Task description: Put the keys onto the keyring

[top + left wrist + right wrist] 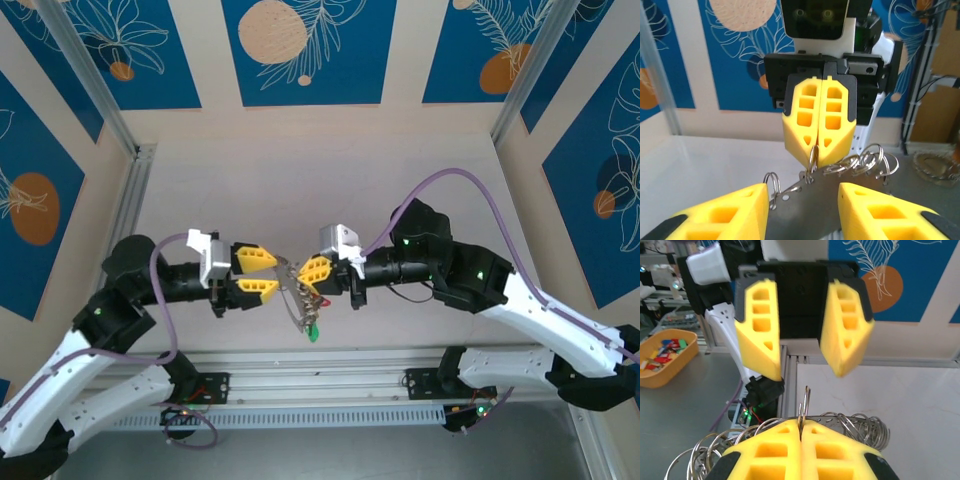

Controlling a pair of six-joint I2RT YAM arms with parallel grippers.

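Right claw (309, 272) closed, pinching a small ring (804, 397) on the keyring (290, 298) rim, over the worktop (300, 190). Hoop hangs toward 6 o'clock of the claw tips. Green key (313, 331) dangles at the hoop's 5 o'clock. Red bit (318, 303) above it, probably another key. Left claw (271, 273) at 9 o'clock, jaws apart, gripping nothing, tips just beside the hoop.

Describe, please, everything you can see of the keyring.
The keyring is a grey metal hoop, its flat rim fringed with small wire split rings. It hangs in mid-air, pinched at the rim by the shut right gripper. The open left gripper faces it. A green key dangles beneath.
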